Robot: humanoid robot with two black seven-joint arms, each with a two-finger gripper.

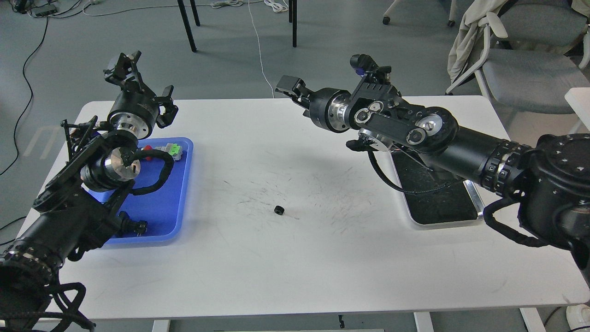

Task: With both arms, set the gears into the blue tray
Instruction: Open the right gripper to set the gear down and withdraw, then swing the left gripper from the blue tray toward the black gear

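Note:
One small black gear (279,210) lies alone on the white table, near its middle. The blue tray (162,206) sits at the left, partly covered by my left arm. My left gripper (144,84) is raised over the tray's far end, its claws spread, with nothing between them. My right gripper (292,88) hangs high over the table's far edge, well behind the gear and apart from it. Its fingers stand slightly apart and hold nothing. I see no other gear in this view.
A grey-and-green connector (170,150) and a red cap (148,148) lie in the blue tray's far end. A shiny silver tray (474,198) sits at the right under my right arm. A chair (521,69) stands beyond the table's right corner.

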